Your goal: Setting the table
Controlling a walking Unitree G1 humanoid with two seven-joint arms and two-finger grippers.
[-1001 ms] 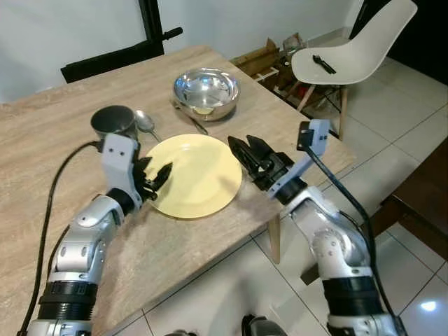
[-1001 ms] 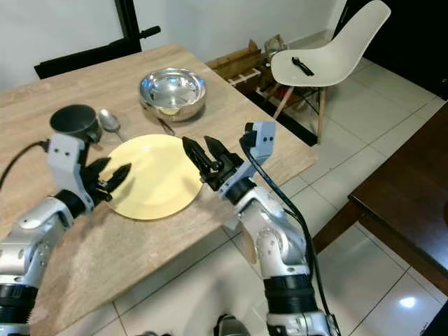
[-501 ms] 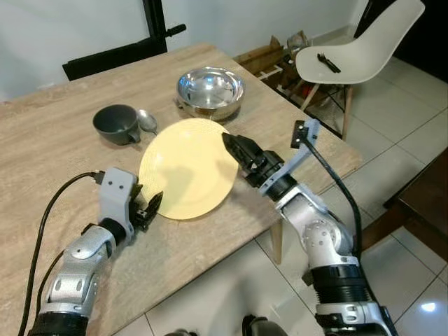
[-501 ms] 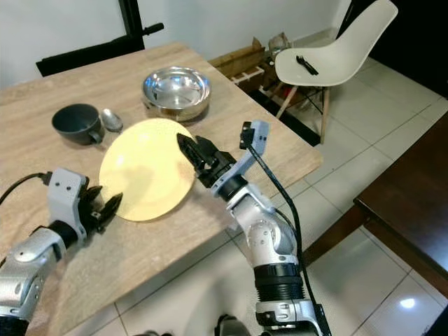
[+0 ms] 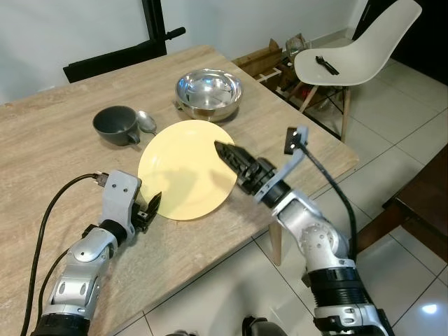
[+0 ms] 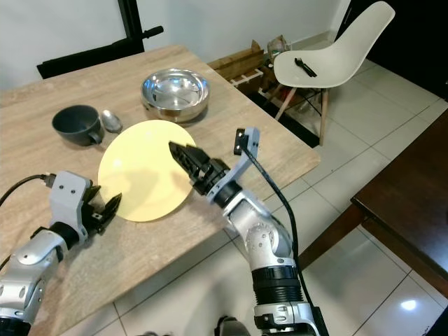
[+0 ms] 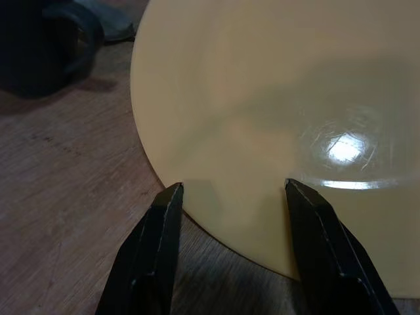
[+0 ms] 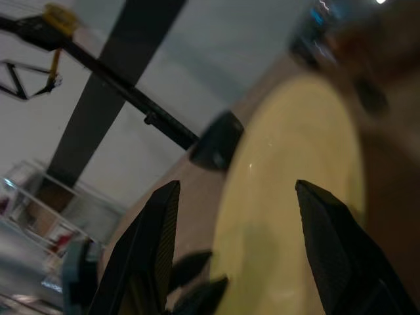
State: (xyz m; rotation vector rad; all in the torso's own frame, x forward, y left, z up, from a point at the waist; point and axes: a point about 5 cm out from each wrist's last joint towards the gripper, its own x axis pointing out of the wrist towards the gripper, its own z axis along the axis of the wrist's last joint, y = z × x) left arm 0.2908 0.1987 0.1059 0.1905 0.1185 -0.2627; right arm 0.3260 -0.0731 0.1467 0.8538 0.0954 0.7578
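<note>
Yellow and round, the flat plate (image 5: 185,168) lies on the light wooden table (image 5: 49,154) near its front edge, between the two grippers. The right gripper (image 5: 229,158) reaches over the plate's right side, its black fingers hiding part of the rim there; whether they touch the plate cannot be told. In the right wrist view its fingers (image 8: 147,256) stand wide apart, the plate blurred beyond them, so little detail can be made out. The left gripper (image 5: 152,205) sits low on the table at the plate's near-left edge; in the left wrist view its fingers (image 7: 152,256) are spread apart with the rim between their tips, holding nothing. Behind the plate stand a dark grey cup (image 5: 115,124), a metal spoon (image 5: 146,122) just beside it, and a shiny steel bowl (image 5: 208,91). A white plastic chair (image 5: 350,56) carries a small black object too small to identify. No writing can be read anywhere.
</note>
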